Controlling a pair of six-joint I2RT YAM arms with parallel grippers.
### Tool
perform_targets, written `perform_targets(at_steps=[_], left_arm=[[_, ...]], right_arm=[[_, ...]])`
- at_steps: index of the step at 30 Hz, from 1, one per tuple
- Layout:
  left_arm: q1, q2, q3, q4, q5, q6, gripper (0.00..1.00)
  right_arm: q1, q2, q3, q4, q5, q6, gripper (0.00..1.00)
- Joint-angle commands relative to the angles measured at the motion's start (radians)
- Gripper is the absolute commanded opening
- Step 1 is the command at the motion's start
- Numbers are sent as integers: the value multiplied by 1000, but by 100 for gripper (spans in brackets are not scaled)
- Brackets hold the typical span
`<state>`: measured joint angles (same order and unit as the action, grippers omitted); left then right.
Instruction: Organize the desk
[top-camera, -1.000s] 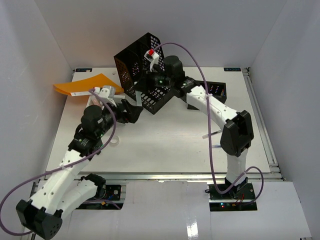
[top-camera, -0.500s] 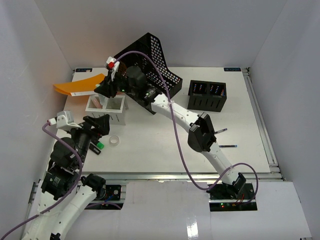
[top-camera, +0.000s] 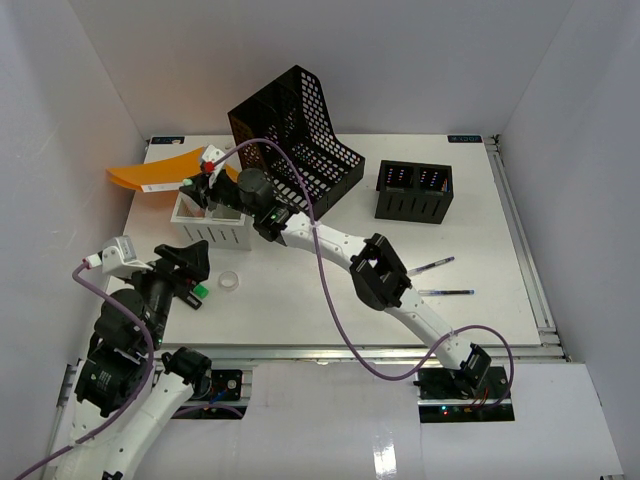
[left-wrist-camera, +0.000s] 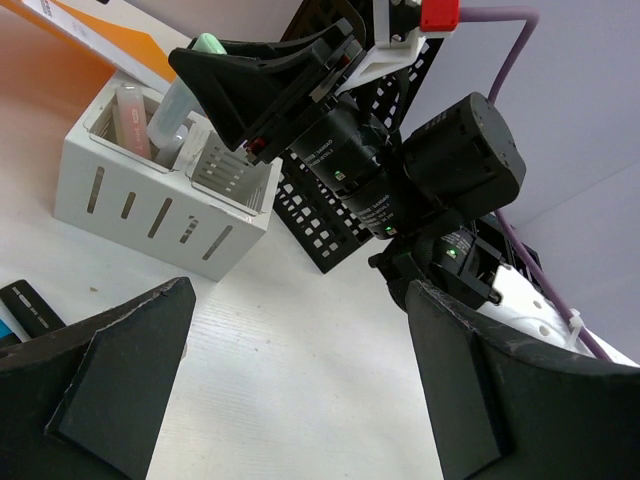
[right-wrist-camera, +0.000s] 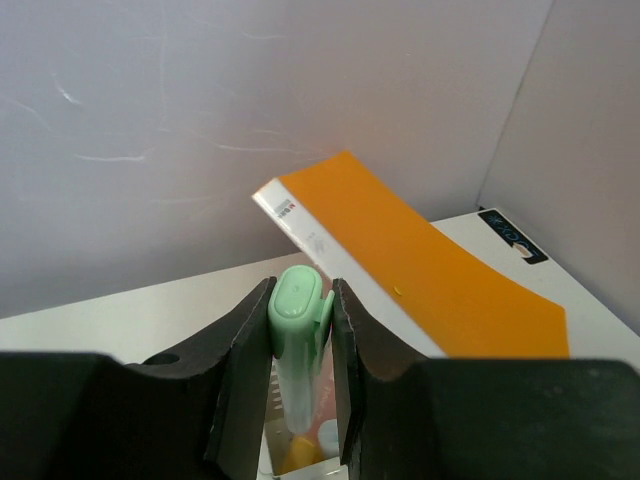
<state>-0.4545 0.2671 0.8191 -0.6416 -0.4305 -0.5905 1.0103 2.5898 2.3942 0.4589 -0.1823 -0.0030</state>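
- A black mesh file rack (top-camera: 300, 130) stands at the back, near the middle.
- A black two-compartment organiser (top-camera: 413, 192) sits to its right, apart from it.
- A white slotted box (top-camera: 212, 232) sits left of the rack. A mint-green marker (right-wrist-camera: 297, 340) stands upright with its lower end inside, near a pink tube (left-wrist-camera: 135, 110).
- An orange booklet (top-camera: 150, 172) is tilted behind the box.
- One pen (top-camera: 430, 265) and a second pen (top-camera: 445, 293) lie near each other at the right.
- A clear tape ring (top-camera: 229, 282) lies flat in front of the box.
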Motion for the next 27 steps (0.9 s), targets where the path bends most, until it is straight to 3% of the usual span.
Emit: perform_targets(at_steps=[1,11,16,19,23,24,26,27], left_arm=[[0,-2,-9,-18,0,-14,98],[0,-8,-23,-20,27,-21,98],[0,-25,-37,-21,42,-32,98],[0,-32,-47,-26,45,-44,98],[0,-27,-74,-27,44,-88,98],[0,-22,-75,-27,45,-108,98],[0,-7,-100,-26,54,-164,98],[0,3,-106,-26,60,-176,98]], right_arm=[[0,0,5,154,80,-71,8],[14,8,-91,117,49,-98,8],[19,4,-128,107,66,-128,14],[19,-1,-145,110,94,-154,28],[22,-18,-186,110,98,-180,55],[23,-21,-187,108,99,-181,56],[27,-32,-196,92,98,-203,79],[27,-40,-196,86,93,-208,85]])
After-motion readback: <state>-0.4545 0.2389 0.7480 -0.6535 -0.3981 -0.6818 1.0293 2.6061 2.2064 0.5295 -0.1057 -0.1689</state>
